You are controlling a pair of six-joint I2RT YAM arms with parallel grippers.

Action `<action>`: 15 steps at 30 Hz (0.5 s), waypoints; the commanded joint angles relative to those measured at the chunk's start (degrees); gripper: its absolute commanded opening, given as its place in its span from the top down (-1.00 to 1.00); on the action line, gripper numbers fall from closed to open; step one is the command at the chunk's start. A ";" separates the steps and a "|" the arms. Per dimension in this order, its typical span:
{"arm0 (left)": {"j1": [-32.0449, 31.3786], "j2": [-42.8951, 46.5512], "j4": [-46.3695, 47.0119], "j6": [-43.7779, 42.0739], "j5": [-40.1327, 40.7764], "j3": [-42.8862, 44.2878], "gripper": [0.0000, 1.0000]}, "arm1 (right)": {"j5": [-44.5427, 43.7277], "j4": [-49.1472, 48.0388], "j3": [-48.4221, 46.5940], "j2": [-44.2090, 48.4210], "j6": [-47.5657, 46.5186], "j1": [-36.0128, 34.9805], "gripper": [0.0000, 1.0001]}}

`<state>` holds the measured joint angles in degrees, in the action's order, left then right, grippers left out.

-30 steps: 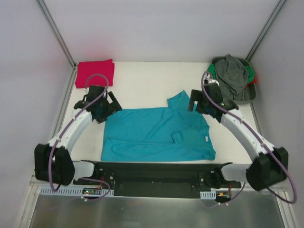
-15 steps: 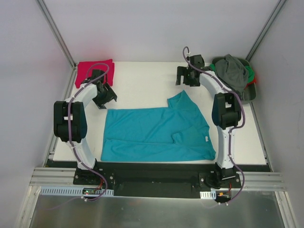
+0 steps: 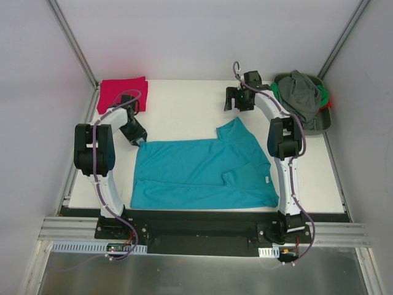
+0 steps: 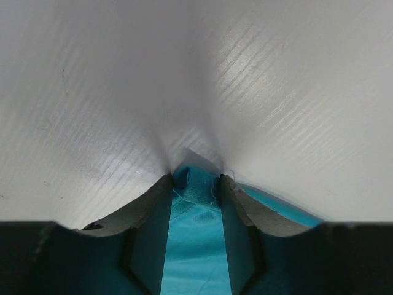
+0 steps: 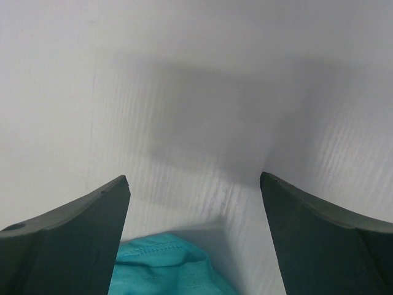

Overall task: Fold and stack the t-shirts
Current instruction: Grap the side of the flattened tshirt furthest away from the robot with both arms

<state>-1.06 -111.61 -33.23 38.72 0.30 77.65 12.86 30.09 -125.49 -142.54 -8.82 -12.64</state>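
Note:
The teal t-shirt (image 3: 202, 172) lies spread flat on the white table, with a small white label (image 3: 268, 179) near its right edge. One sleeve (image 3: 233, 130) points toward the back. My left gripper (image 3: 137, 137) sits at the shirt's back-left corner. In the left wrist view its jaws (image 4: 195, 178) have narrowed onto that bunched teal corner (image 4: 196, 209). My right gripper (image 3: 236, 103) hovers open just behind the sleeve tip, and the sleeve hem (image 5: 161, 261) shows low between its fingers (image 5: 195, 181). The red t-shirt (image 3: 123, 93) lies folded at the back left.
A dark bin (image 3: 320, 126) at the back right holds a grey garment (image 3: 299, 92) with green and red cloth under it. Walls close in the table at the back and sides. A black rail with the arm bases (image 3: 202, 227) runs along the near edge.
My left gripper dropped onto the teal shirt's back-left corner and narrowed on it. My right gripper swung from beside the sleeve to behind its tip and stays wide.

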 commanded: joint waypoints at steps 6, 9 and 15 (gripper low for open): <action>0.01 -2.21 -2.63 1.27 -3.19 1.19 0.81 | 6.13 4.80 0.07 -0.19 -1.11 -0.28 -0.59; 0.01 -2.21 -2.63 1.18 -4.07 1.45 1.00 | 2.36 7.52 0.42 0.24 -1.29 -0.28 -0.54; 0.01 -1.51 -2.80 0.65 -4.78 1.72 1.00 | -2.23 10.25 2.09 2.52 -1.55 -0.28 -0.43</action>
<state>-1.04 -112.53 -34.24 39.70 -2.87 78.11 14.39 33.26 -125.36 -142.30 -9.54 -12.75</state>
